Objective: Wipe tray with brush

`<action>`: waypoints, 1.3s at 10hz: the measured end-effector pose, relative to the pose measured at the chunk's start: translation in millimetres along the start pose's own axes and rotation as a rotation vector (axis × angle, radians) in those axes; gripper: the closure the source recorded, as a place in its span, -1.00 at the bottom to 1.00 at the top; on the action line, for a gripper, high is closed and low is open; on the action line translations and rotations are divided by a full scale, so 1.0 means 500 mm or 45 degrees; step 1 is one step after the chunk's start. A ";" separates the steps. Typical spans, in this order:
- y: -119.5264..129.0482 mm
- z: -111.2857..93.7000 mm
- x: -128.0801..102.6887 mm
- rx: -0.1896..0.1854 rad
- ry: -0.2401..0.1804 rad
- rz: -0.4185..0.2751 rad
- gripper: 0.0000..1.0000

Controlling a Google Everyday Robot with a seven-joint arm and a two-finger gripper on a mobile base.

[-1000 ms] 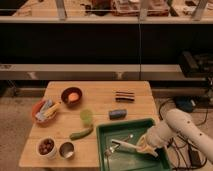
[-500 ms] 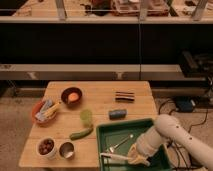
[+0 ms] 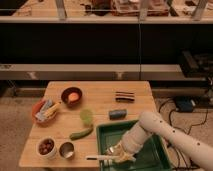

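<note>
The dark-green tray (image 3: 113, 137) lies on the front right of the wooden table. My white arm comes in from the right and reaches down over the tray. My gripper (image 3: 121, 151) is low over the tray's front left part, shut on the slim whitish brush (image 3: 102, 158). The brush lies nearly level and points left, its far end sticking out past the tray's left rim. The arm hides much of the tray's right side.
On the wooden table (image 3: 102, 102) stand a dark bowl with an orange item (image 3: 71, 96), an orange basket (image 3: 44, 111), a green cup (image 3: 86, 117), a green cucumber (image 3: 81, 133), a white bowl of red fruit (image 3: 46, 146), a metal cup (image 3: 66, 149), a blue can (image 3: 117, 114) and a dark bar (image 3: 124, 96).
My arm has swung left and toward the front across the tray. The brush has moved with the gripper toward the tray's front left edge.
</note>
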 end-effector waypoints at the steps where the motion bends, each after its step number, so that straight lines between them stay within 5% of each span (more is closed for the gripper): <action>1: -0.029 0.001 -0.017 -0.002 -0.001 -0.041 1.00; 5: -0.117 -0.042 -0.001 0.046 0.015 -0.087 1.00; 7: -0.134 -0.077 0.048 0.091 0.031 -0.054 1.00; 13: -0.055 -0.174 0.235 0.196 0.053 0.190 1.00</action>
